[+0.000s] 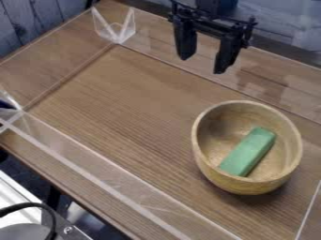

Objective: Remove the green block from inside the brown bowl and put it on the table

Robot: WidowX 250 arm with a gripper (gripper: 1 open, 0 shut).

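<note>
From my remote station I see the hand (207,52) at the far edge of the tabletop (113,112), hanging from the top of the view with its two dark fingers (185,42) pointing straight down. The fingers stand apart with a clear gap between them and nothing in it, so I read the hand as open and empty. Its tips hover above the wood, clear of the surface, and well apart from the brown bowl (213,155), which sits nearer to me toward the right edge.

The fingers are slim, black and matte; the right one reaches a little lower in my view than the left.

The brown bowl is round, of light tan wood, with a thick rim and a smooth hollow. Inside that hollow lies the green block (249,152), a small elongated bar of plain bright green with a matte finish. It rests tilted on the bowl's inner slope, its long axis running diagonally from the near left to the far right, and it spans roughly half the bowl's width.

The tabletop is flat, brown, with straight wood grain. Low clear plastic walls (75,155) edge it, and they catch bright reflections at the far left corner.
</note>
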